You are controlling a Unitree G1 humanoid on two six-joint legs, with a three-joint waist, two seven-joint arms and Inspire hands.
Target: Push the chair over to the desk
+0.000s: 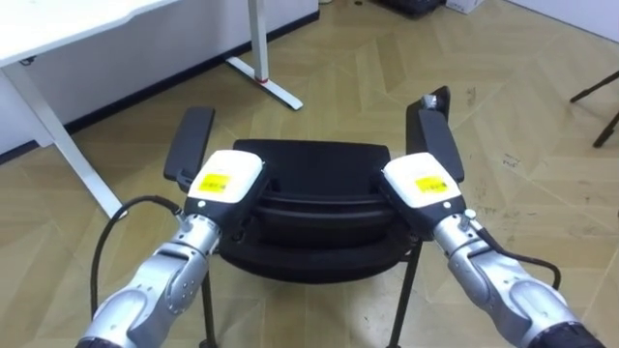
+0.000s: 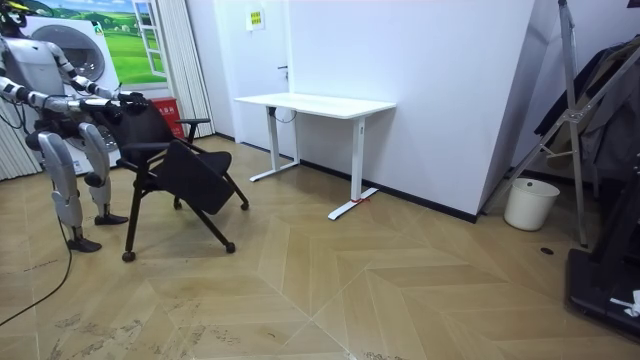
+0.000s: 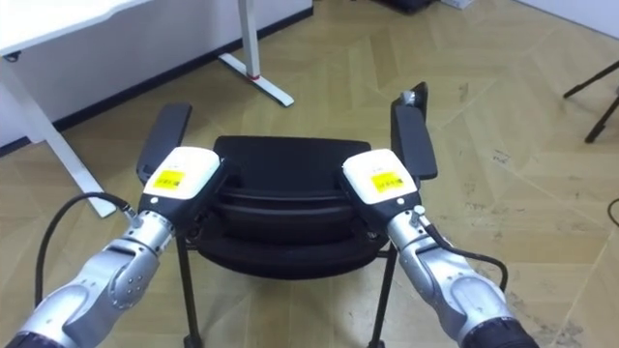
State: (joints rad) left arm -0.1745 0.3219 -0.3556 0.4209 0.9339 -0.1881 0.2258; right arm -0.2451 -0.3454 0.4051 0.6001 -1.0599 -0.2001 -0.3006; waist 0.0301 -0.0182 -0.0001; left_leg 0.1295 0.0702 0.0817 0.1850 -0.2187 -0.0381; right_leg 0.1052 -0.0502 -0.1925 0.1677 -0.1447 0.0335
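Black office chair stands on wood floor directly before me, back toward me; left robot hand and right robot hand rest on its top edge, one per side, presumably for a straight, even shove; fingers hidden behind it, grip state: cannot tell.

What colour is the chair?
Black, the whole chair; it shows best in the room view.
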